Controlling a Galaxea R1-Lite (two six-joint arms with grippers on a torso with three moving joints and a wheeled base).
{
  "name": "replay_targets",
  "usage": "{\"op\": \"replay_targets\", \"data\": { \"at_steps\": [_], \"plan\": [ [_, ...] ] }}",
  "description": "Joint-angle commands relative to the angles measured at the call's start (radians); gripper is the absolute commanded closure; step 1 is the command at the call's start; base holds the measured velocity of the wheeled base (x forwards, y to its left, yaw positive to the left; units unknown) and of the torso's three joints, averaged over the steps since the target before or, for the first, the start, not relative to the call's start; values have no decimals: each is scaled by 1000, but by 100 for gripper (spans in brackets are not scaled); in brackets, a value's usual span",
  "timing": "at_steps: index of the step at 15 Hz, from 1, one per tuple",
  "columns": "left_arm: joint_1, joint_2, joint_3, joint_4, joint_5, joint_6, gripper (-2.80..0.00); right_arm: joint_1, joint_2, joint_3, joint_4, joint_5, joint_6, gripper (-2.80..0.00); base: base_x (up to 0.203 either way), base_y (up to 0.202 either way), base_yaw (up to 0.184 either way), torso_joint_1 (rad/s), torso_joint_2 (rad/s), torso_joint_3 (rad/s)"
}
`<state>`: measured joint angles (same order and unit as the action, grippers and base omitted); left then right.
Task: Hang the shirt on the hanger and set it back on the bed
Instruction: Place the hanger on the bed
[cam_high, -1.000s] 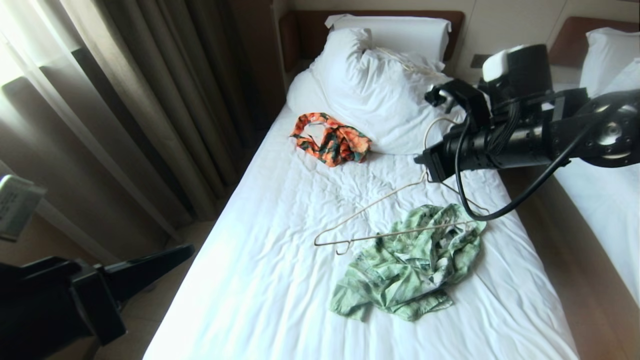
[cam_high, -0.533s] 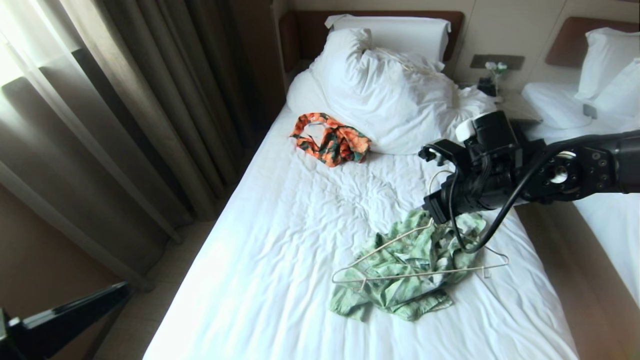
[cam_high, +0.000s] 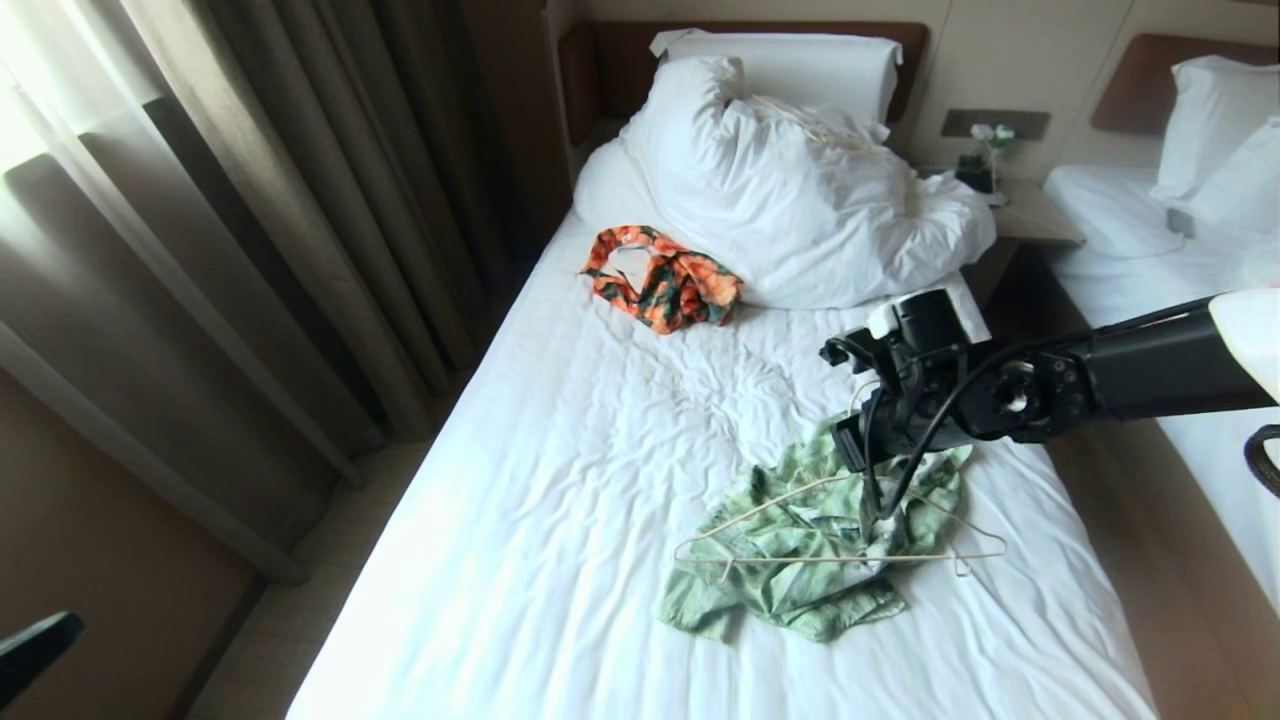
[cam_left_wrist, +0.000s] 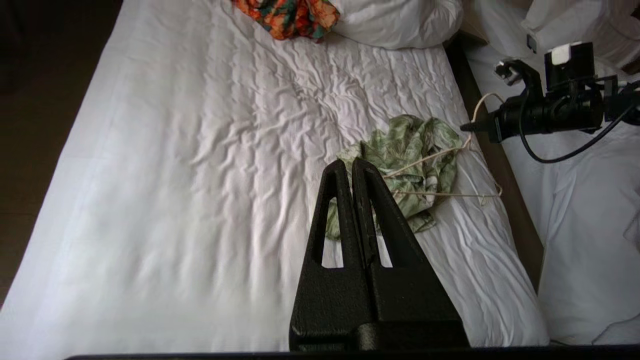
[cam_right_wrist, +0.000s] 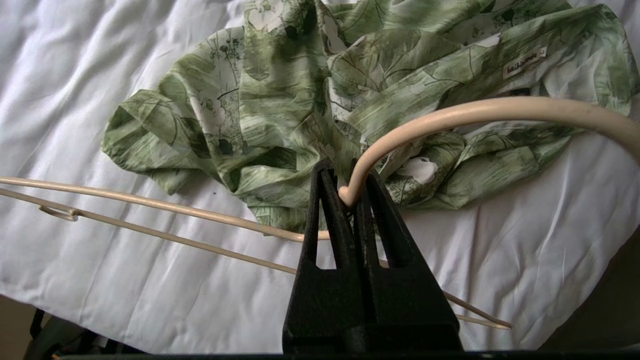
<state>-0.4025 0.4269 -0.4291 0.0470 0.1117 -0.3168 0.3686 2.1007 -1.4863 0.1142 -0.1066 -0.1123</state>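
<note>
The light green leaf-print shirt (cam_high: 800, 585) lies crumpled on the white bed (cam_high: 560, 500), toward its right side. The cream wire hanger (cam_high: 840, 557) hangs above the shirt, its frame spread over the cloth. My right gripper (cam_right_wrist: 345, 175) is shut on the base of the hanger's hook (cam_right_wrist: 475, 112), just above the shirt (cam_right_wrist: 280, 100); in the head view it (cam_high: 868, 510) points down at the garment. My left gripper (cam_left_wrist: 350, 165) is shut and empty, held back above the near part of the bed, apart from the shirt (cam_left_wrist: 420, 150).
An orange-and-dark-green garment (cam_high: 665, 275) lies near the white pillows (cam_high: 790, 180) at the headboard. Curtains (cam_high: 250, 200) hang left of the bed. A nightstand (cam_high: 1020, 215) and a second bed (cam_high: 1200, 420) stand to the right, across a narrow gap.
My right gripper has come down and toward the near end of the bed with the hanger, which now hangs above the shirt. The left arm has moved away to the head view's lower left corner.
</note>
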Motion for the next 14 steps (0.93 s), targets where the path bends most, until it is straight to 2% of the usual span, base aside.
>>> {"op": "replay_targets", "data": {
  "at_steps": [1, 4, 10, 11, 14],
  "plan": [
    [41, -20, -2, -1, 0, -4, 0, -7, 64, -13, -3, -1, -2, 0, 0, 0, 0, 0, 0, 0],
    [69, -32, -2, 0, 2, -5, 0, -37, 132, -59, -4, -1, -23, 0, 0, 0, 0, 0, 0, 0],
    [74, -33, -5, 1, 0, -5, 0, -95, 233, -134, -5, -4, -39, 0, 0, 0, 0, 0, 0, 0],
    [77, -33, -5, 2, 0, -5, 0, -97, 236, -132, -4, -4, -39, -280, 0, 0, 0, 0, 0, 0],
    [78, -36, -5, 3, 2, -5, 0, -91, 218, -89, -3, -41, -36, -280, 0, 0, 0, 0, 0, 0]
  ]
}}
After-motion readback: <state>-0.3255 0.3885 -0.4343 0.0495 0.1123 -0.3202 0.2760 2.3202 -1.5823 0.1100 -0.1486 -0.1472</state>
